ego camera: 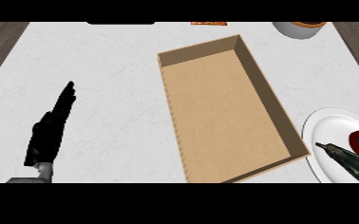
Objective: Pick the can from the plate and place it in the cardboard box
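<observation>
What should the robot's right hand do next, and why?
Probably bring the right hand, still out of view, in to the plate toward the dark red can at the view's right edge. The hand isn't around the can yet, and the cardboard box holds nothing.

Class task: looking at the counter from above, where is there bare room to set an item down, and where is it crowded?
Free: the counter between the left hand and the cardboard box, and the box's bare floor. Crowded: the right edge, where a dark green vegetable lies on the plate beside the dark red can.

White marbled counter [105, 76], dark wood edges
</observation>
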